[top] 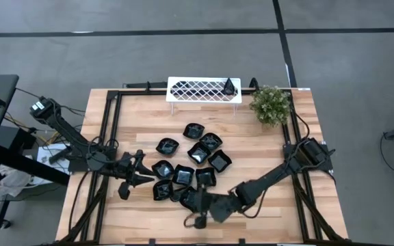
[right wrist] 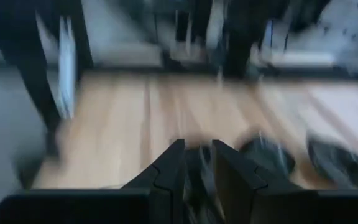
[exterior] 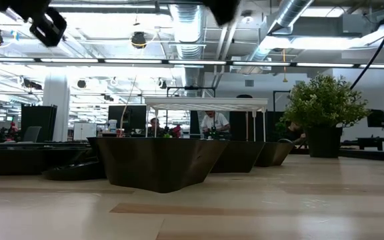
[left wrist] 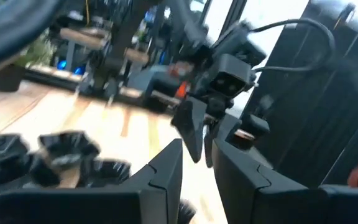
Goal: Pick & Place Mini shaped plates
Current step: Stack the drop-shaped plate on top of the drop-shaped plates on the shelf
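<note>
Several small glossy black mini plates (top: 198, 153) lie clustered mid-table on their bases; they show close up in the low view (exterior: 159, 160). One more plate (top: 231, 87) stands on the white tray (top: 197, 89). My left gripper (top: 148, 179) (left wrist: 199, 146) hovers at the cluster's left side, pointing right, its fingers nearly together with bare wood showing between them. My right gripper (top: 195, 203) (right wrist: 199, 148) is at the cluster's near edge, pointing left, part open. My right gripper holds nothing between its two fingers. It comes in roughly level from the table's right.
A green bushy plant (top: 271, 104) (exterior: 322, 110) stands at the far right corner. The white lattice tray on legs (exterior: 209, 103) sits at the far edge. A black frame (top: 108, 130) runs along the table sides. Bare wood lies at right (top: 265, 157) and at left.
</note>
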`<state>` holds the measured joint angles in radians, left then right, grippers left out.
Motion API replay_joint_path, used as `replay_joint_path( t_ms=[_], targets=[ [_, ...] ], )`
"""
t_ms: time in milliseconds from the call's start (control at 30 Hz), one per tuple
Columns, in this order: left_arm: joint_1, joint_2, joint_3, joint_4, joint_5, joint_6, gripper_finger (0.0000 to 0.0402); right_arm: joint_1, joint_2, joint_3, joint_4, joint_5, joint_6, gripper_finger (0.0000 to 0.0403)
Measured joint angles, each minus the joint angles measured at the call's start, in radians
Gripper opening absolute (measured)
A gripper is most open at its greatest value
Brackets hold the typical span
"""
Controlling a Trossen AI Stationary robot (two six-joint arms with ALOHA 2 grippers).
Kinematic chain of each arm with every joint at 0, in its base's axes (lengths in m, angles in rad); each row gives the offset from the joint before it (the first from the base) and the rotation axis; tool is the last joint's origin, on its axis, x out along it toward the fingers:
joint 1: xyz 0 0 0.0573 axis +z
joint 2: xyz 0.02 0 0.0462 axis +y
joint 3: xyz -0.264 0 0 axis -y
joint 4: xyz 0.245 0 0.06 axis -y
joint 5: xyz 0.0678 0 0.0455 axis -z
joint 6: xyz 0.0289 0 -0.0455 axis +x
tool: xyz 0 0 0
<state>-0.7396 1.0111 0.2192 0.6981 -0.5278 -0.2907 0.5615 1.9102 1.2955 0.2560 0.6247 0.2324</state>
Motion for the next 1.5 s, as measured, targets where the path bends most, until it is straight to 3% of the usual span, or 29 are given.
replay_joint_path(
  t_ms=[100, 367, 467, 667, 833, 933, 1033, 1233, 1500],
  targets=[
    [-0.019, 0.000, 0.000, 0.104, -0.001, 0.023, 0.0089, 0.000, -0.006, -0.022, 0.200, -0.010, -0.073, 0.0074],
    [-0.113, -0.019, 0.000, 0.200, -0.027, 0.233, 0.0089, -0.009, -0.105, -0.121, 0.220, 0.005, -0.095, 0.0074],
    [-0.113, -0.054, -0.010, 0.204, -0.078, 0.215, 0.0089, -0.031, -0.135, -0.177, 0.225, 0.000, -0.053, 0.0074],
    [-0.113, -0.101, -0.074, 0.200, -0.079, 0.199, 0.0089, -0.035, -0.233, -0.274, 0.157, -0.019, -0.065, 0.0074],
    [-0.112, -0.136, -0.100, 0.209, -0.079, 0.141, 0.0089, -0.069, -0.346, -0.387, 0.162, -0.015, -0.057, 0.0074],
    [-0.114, -0.132, -0.089, 0.216, -0.030, 0.147, 0.0089, -0.088, -0.351, -0.422, 0.158, -0.073, -0.049, 0.0074],
    [-0.114, -0.102, -0.077, 0.209, 0.030, 0.229, 0.0089, -0.088, -0.312, -0.422, 0.206, -0.154, -0.055, 0.0074],
    [-0.044, -0.095, -0.046, 0.215, 0.029, 0.370, 0.0089, -0.102, -0.184, -0.352, 0.213, -0.297, -0.050, 0.0074],
    [0.039, -0.095, -0.073, 0.198, 0.065, 0.329, 0.0089, -0.167, -0.094, -0.073, -0.181, -0.487, 0.005, 0.0074]
  ],
)
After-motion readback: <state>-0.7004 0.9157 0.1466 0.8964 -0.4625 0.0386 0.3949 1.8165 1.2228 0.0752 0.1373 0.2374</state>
